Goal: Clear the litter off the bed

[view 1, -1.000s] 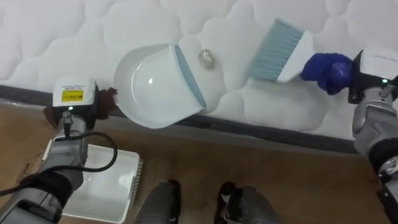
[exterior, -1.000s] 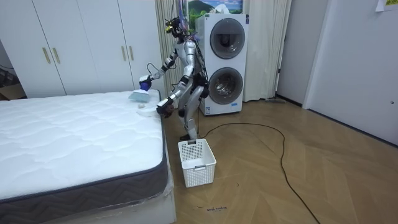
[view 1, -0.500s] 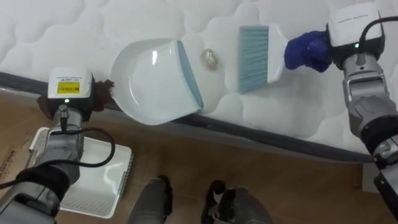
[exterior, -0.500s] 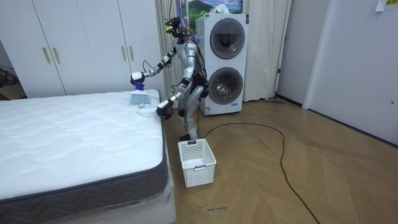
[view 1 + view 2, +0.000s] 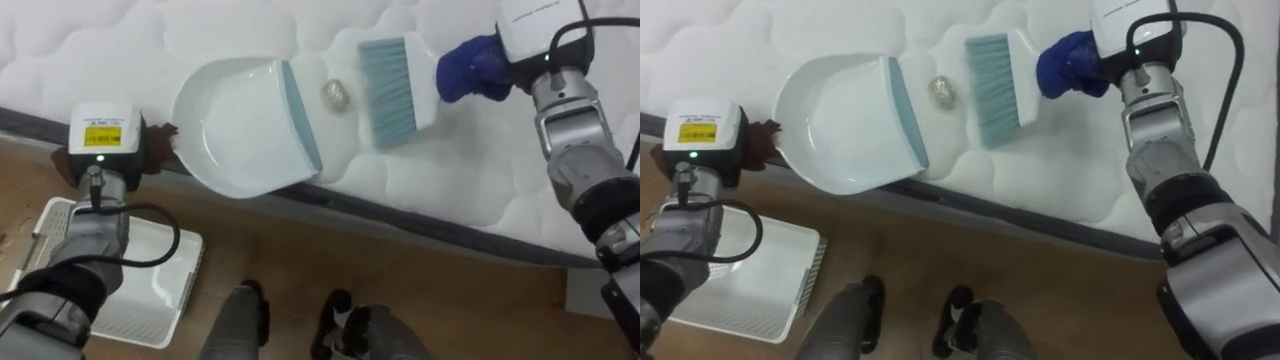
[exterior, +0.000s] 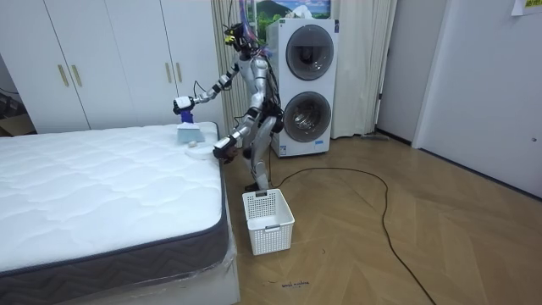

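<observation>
Status from the head cameras: mattress (image 5: 200, 40) is white and quilted, with a dark band along its near edge and wood floor below.

Left hand (image 5: 163, 148) wears a dark red glove, mostly tucked under the wrist unit. What shows of it is curled at the left end of the dustpan (image 5: 240, 125), so it reads as gripping the pan. Dustpan is white with a blue-grey lip on its right side. It lies at the near edge of the mattress, with its near part hanging past the dark band.

Right hand (image 5: 472, 68) wears a blue glove and is closed round the handle of the brush (image 5: 420, 72). Brush has a white body with pale blue bristles pointing toward the dustpan, and sits over the mattress right of the pan.

Debris (image 5: 335, 95) is one small crumpled greyish lump on the mattress. It sits between the pan's lip and the bristles, just beside both. Can't tell if either touches it.

White basket (image 5: 150, 290) sits on the floor near left, under the left forearm.

Room view: robot stands beside the bed (image 6: 102, 195) near its far end, leaning over it. Stacked washing machines (image 6: 305, 85) are right behind it and white wardrobes (image 6: 110, 59) are along the back wall. Its right arm reaches out above the mattress.
</observation>
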Available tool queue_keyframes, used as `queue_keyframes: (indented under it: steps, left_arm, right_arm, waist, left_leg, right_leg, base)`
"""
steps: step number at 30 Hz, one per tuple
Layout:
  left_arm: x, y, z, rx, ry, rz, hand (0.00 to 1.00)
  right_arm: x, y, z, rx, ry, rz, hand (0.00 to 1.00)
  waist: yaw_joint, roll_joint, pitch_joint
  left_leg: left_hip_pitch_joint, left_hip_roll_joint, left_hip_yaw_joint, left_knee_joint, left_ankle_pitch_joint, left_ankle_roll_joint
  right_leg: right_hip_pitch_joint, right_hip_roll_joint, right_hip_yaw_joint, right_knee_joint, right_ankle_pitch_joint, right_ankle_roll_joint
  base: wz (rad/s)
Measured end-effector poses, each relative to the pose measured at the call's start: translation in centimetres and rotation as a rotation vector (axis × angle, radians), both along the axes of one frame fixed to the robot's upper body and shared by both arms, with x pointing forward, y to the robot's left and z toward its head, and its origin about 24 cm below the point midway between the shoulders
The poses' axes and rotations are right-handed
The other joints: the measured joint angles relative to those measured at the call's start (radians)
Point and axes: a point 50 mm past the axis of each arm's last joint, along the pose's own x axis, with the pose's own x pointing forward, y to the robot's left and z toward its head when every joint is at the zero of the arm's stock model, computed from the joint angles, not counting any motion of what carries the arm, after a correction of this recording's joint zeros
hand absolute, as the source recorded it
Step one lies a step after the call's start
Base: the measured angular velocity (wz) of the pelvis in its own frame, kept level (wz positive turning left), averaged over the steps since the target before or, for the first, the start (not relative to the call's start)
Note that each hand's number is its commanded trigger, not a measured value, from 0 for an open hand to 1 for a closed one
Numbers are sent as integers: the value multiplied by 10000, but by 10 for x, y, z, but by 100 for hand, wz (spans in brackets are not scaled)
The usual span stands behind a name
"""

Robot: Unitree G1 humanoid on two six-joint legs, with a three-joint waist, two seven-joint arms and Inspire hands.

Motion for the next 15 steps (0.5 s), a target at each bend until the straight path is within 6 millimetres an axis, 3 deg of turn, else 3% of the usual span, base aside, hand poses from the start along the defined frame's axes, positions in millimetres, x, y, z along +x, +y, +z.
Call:
queue_keyframes:
  steps: [10, 13, 15]
  left_arm:
    - [1, -4, 0, -222, 38, -49, 100]
    - [3, -8, 1, -243, 49, -191, 100]
    - [3, -14, -2, -406, 116, -255, 100]
  right_arm:
    - [0, 16, -8, -241, 311, 312, 100]
    - [1, 26, -11, -77, 407, 453, 100]
    - [1, 27, -14, -41, 565, 333, 100]
  waist:
    - [-38, 1, 21]
    - [-10, 72, 61]
    - [8, 242, 112]
  left_leg:
    - [-3, -14, -430, 34, 4, -13]
    - [-12, -85, -539, 31, 7, -18]
    - [-5, -172, -667, 33, 9, -18]
  right_leg:
    - [408, -19, -564, -329, 2, -3]
    - [465, -48, -688, -346, -4, 8]
    - [525, -97, -784, -334, -28, 49]
  base:
    - [9]
    - [11]
    - [17]
